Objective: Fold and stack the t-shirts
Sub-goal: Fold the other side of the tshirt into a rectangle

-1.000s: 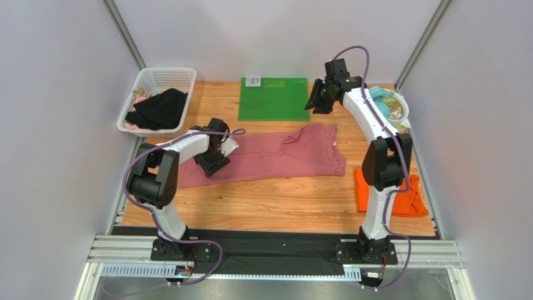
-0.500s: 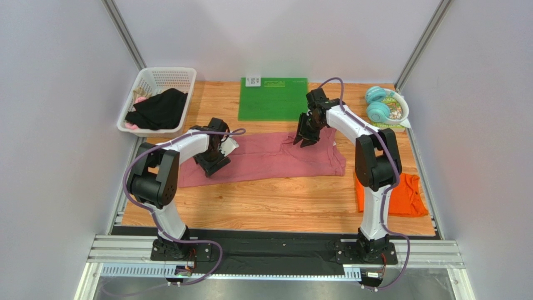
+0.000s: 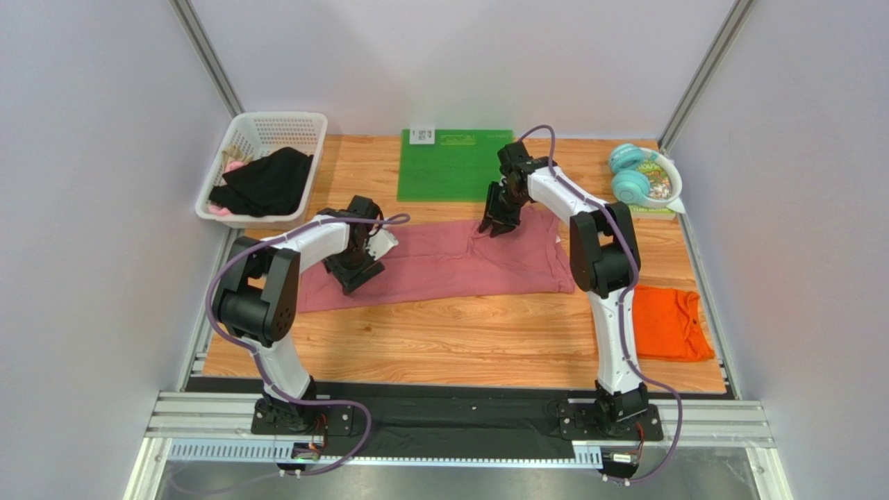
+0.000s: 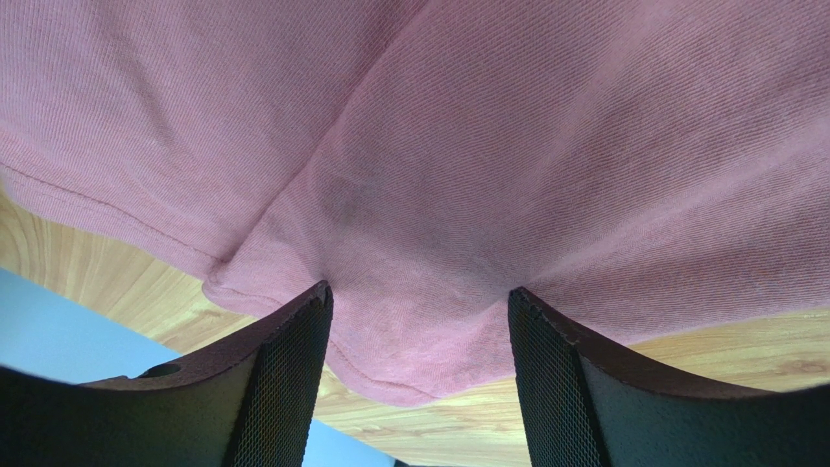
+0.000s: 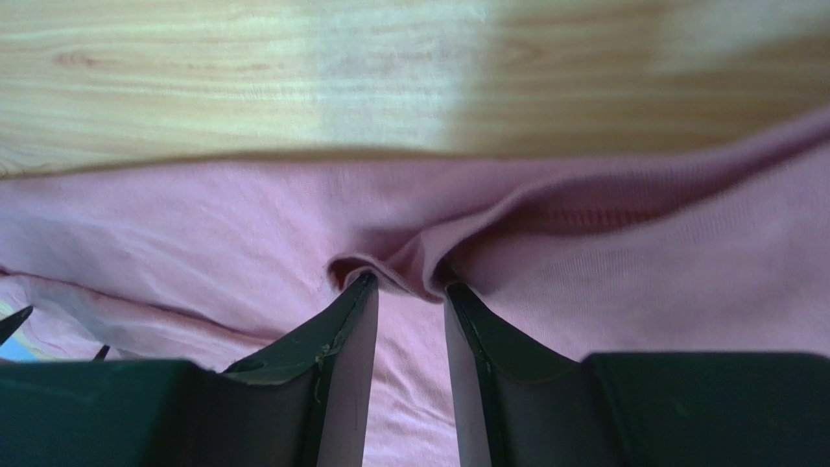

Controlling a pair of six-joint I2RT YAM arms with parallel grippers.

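Observation:
The dusty rose-pink t-shirt [image 3: 449, 266] lies spread across the middle of the wooden table. My left gripper [image 3: 355, 273] presses down on its left end with its jaws wide apart. In the left wrist view the cloth [image 4: 419, 146] bulges between them, and the gripper [image 4: 419, 292] is open over the hem. My right gripper [image 3: 496, 224] is down on the shirt's far edge near the collar. Its jaws [image 5: 409, 282] stand narrow and pinch a raised fold of pink cloth [image 5: 429, 263]. The orange t-shirt [image 3: 668, 323] lies folded at the right edge.
A white basket [image 3: 261, 130] with dark clothes stands at the back left. A flat green mat [image 3: 454, 165] lies at the back centre, just behind my right gripper. Teal headphones and a bowl [image 3: 642, 179] sit at the back right.
My right arm has swung from above the green mat's right side down and left onto the pink shirt's far edge, and its jaws have narrowed on a fold. The left arm has not moved.

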